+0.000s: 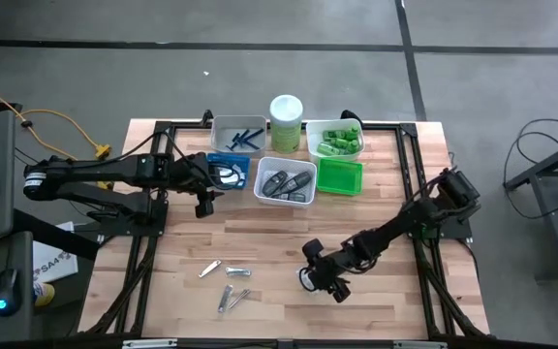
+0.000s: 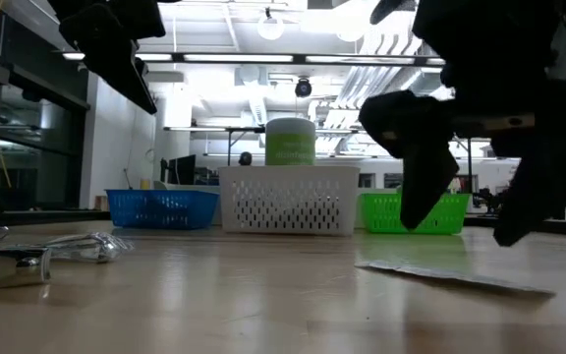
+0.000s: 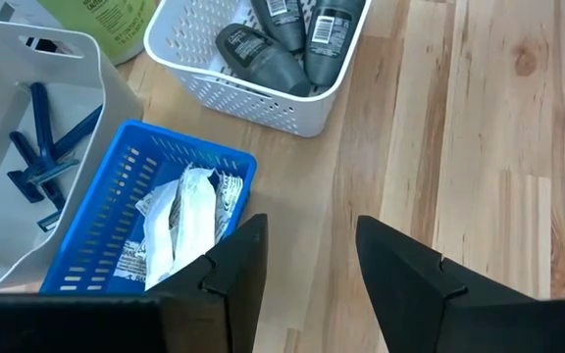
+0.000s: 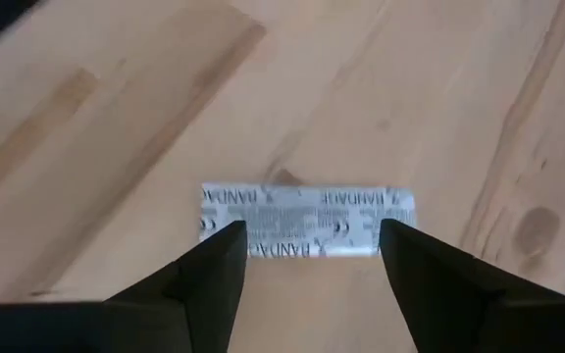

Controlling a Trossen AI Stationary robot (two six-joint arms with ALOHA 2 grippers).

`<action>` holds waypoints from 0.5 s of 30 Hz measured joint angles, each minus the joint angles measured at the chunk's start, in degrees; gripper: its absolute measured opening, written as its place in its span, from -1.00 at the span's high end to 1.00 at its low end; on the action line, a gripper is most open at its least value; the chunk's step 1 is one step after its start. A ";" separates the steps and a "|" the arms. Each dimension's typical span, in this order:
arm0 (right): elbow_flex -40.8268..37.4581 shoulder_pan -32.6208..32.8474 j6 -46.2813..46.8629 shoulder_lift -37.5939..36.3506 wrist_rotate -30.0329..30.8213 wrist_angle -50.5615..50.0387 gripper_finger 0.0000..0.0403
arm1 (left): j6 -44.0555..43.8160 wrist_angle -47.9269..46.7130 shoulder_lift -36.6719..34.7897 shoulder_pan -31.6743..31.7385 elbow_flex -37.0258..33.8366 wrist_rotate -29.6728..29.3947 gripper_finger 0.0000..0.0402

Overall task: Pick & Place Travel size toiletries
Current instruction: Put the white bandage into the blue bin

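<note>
Your right gripper (image 4: 307,260) is hovering partly open over a flat packet (image 4: 307,222) lying on the table (image 1: 289,242), near right of centre, your left gripper (image 3: 307,260) is waiting open beside the blue tray (image 3: 116,216) holding packets.

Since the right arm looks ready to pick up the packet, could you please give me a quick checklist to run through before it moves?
1. Right gripper open: ok.
2. Packet centred between the fingers: ok.
3. Packet lies flat, alone on the bare table: ok.
4. Fingertips down at table height: not yet.
5. Blue tray with other packets reachable: cannot tell; left gripper hovers open beside it.
</note>
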 joint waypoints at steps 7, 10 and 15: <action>-0.02 2.20 -0.35 0.79 -0.02 0.14 -0.13 | 0.00 -0.01 0.00 0.00 0.00 -0.02 0.22; -0.02 2.41 -0.11 0.79 0.40 2.23 -0.13 | 0.00 -0.02 0.00 0.00 0.00 -0.02 0.22; 0.00 2.41 1.08 1.63 0.15 3.95 -0.13 | -0.01 -0.03 0.00 0.00 0.00 0.08 0.22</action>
